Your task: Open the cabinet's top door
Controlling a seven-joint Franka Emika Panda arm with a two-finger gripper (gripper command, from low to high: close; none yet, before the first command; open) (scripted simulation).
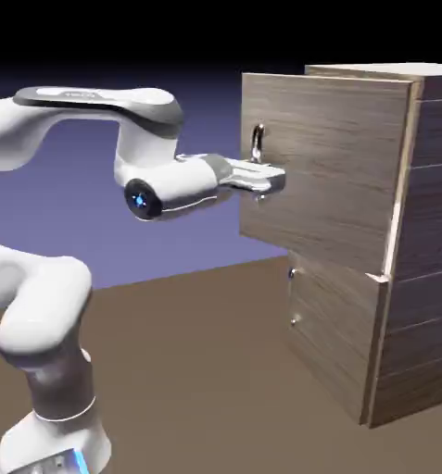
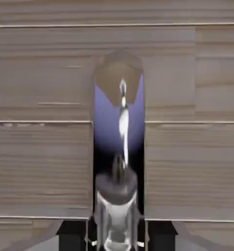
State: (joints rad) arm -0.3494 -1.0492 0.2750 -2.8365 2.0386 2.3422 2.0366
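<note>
Closest up, that shiny metal bar handle point(image 2: 122, 122) runs right down the middle of the hand view, with the gripper point(image 2: 117, 230) pinched tight onto its near end, fingers only partly closed around it. From the side you can see the gripper point(image 1: 261, 180) reaching level from the white arm point(image 1: 94, 116) and clamped on the handle point(image 1: 258, 143) of the top door point(image 1: 322, 167). That door is swung partway out from the cabinet point(image 1: 423, 250), which sits at the right on the brown table point(image 1: 196, 370). Lower panel point(image 1: 331, 329) looks flush and closed.
</note>
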